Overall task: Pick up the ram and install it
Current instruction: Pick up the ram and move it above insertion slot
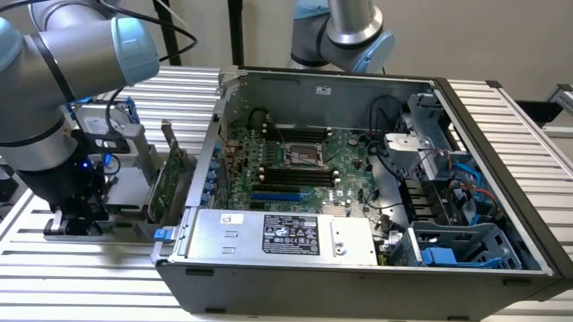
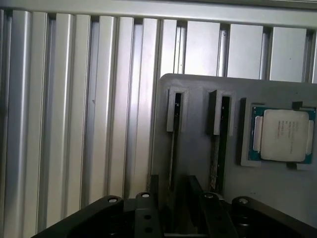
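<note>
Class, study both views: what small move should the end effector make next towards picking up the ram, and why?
Probably just closing its fingers. In the wrist view the open end effector is lined up over the ram, which stands on edge in a slot of the grey holder. The stick runs into the end effector's gap but does not look clamped, so closing seems needed, without going deeper.

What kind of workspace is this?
Likely a robot PC-assembly bench: an open computer case with motherboard exposed, on a slotted aluminium table, plus a grey parts holder carrying a processor.
</note>
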`<control>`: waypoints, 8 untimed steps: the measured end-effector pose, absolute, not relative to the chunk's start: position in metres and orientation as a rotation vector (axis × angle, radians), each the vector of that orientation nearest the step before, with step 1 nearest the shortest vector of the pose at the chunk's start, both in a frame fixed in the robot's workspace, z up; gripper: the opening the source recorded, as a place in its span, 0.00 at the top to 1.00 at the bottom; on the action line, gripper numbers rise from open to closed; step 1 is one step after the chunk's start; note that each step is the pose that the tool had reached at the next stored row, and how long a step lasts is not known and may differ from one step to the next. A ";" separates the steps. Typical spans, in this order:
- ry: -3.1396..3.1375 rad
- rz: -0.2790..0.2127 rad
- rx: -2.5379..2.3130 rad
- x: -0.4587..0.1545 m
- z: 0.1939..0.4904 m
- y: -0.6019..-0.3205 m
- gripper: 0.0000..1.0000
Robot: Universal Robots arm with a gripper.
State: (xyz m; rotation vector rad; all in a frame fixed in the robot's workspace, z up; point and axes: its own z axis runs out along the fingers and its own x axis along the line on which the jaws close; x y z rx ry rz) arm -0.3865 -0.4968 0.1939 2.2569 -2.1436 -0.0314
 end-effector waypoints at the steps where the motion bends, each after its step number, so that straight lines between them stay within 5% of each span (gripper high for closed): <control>1: -2.144 -0.032 2.257 -0.386 0.194 -0.497 0.00; 8: -2.145 -0.034 2.257 -0.386 0.194 -0.497 0.00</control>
